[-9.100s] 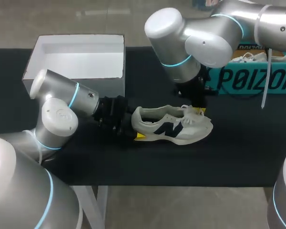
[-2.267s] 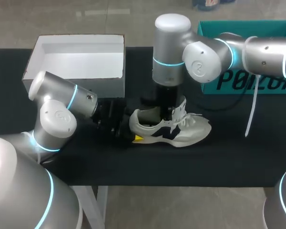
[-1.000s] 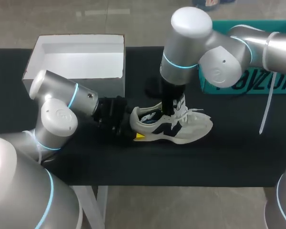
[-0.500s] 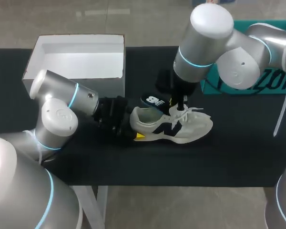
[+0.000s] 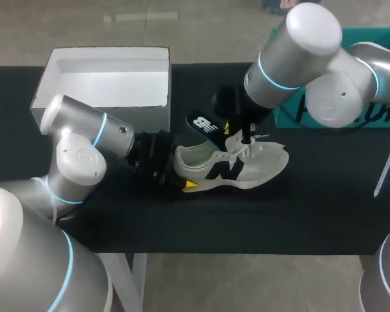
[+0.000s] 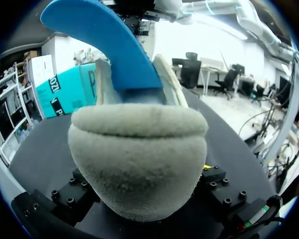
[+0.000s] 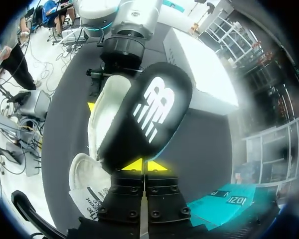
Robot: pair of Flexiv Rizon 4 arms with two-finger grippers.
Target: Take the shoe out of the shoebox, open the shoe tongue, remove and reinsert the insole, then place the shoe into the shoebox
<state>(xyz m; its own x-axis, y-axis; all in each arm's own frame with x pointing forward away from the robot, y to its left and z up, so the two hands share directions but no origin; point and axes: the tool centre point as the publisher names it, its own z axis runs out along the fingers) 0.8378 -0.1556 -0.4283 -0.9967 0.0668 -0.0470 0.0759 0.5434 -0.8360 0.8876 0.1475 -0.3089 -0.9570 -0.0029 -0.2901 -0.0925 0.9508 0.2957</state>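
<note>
A cream sneaker (image 5: 247, 170) with a dark side logo lies on its sole on the black table, toe to the right. My left gripper (image 5: 179, 177) is shut on its heel, and that fuzzy heel (image 6: 139, 159) fills the left wrist view and hides the fingertips. A dark insole (image 5: 204, 125) with a white logo sticks up out of the shoe's mouth, slanting toward the white shoebox (image 5: 153, 118). My right gripper (image 5: 237, 133) is above the tongue. In the right wrist view this right gripper (image 7: 144, 166) is shut on the insole (image 7: 149, 114). The insole's blue underside (image 6: 109, 45) rises above the heel.
The white shoebox stands open at the back left, just behind my left arm. A teal box (image 5: 287, 116) sits at the back right, partly behind my right arm. Bare black table stretches in front of the shoe and to its right.
My right gripper has risen and pulled the insole up out of the shoe; it now stands higher and further out. The shoe's toe shifted slightly. The left arm has kept still.
</note>
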